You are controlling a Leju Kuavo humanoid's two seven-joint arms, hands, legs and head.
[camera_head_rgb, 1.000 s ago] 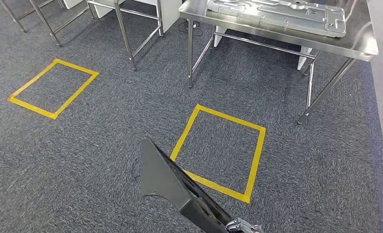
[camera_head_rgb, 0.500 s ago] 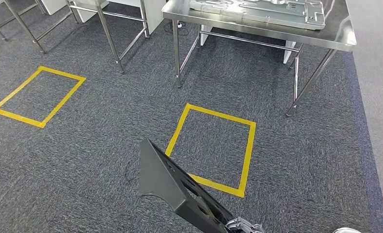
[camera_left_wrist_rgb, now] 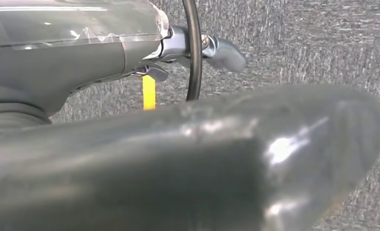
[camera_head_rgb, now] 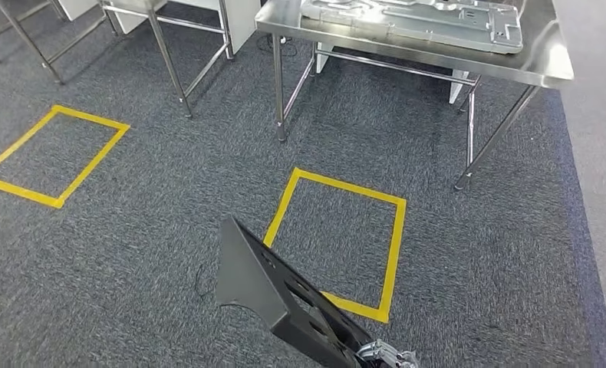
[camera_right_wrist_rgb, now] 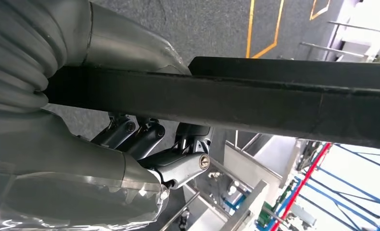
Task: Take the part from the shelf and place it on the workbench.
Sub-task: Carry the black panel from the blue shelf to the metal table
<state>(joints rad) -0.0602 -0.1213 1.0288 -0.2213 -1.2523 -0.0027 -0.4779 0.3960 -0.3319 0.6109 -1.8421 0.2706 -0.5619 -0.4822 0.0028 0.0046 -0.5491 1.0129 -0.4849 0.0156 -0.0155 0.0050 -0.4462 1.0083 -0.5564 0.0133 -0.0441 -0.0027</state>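
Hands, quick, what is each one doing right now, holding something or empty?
Left hand: open and empty.
Right hand: holding the black part, with the part's edge running through its grip.

light: even, bright overhead | glare: workbench (camera_head_rgb: 545,65) steel | blur: left wrist foreground unfocused
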